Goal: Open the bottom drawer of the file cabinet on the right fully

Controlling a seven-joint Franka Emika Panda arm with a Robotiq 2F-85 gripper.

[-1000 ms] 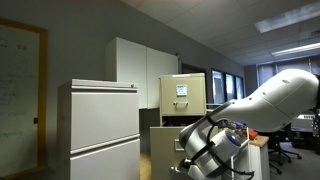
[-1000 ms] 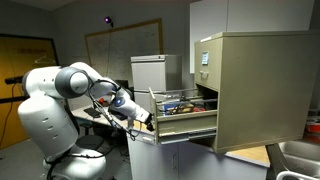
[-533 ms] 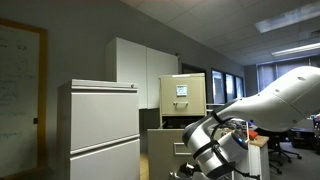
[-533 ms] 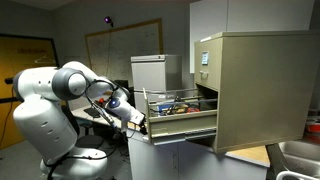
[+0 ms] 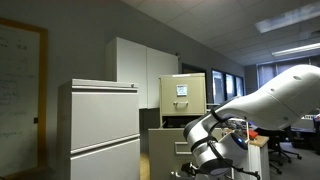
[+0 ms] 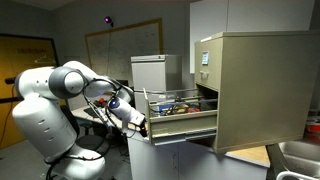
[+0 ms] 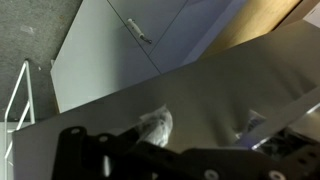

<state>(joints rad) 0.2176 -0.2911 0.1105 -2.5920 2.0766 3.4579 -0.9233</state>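
The tan file cabinet [image 6: 255,85] [image 5: 195,85] stands on the right, with a white label on its top drawer. Its bottom drawer [image 6: 185,122] is pulled far out, and several items lie inside it. In an exterior view the drawer front [image 5: 160,140] faces me. My gripper [image 6: 138,118] [image 5: 192,152] sits right at that front panel. In the wrist view the gripper [image 7: 202,125] is open. Its two black fingertips [image 7: 155,125] stand wide apart against the drawer front [image 7: 200,90], with nothing held between them. The handle is hidden.
A pale grey cabinet [image 5: 100,125] [image 6: 150,72] [image 7: 110,50] with two broad drawers stands beside the open drawer. Tall white cupboards [image 5: 140,65] rise behind it. Office chairs [image 5: 285,145] are at the far side. The robot base [image 6: 45,130] stands close to the drawer front.
The drawer slid further out early in the last second. The jaws then went from shut to wide open, letting go of the drawer front.
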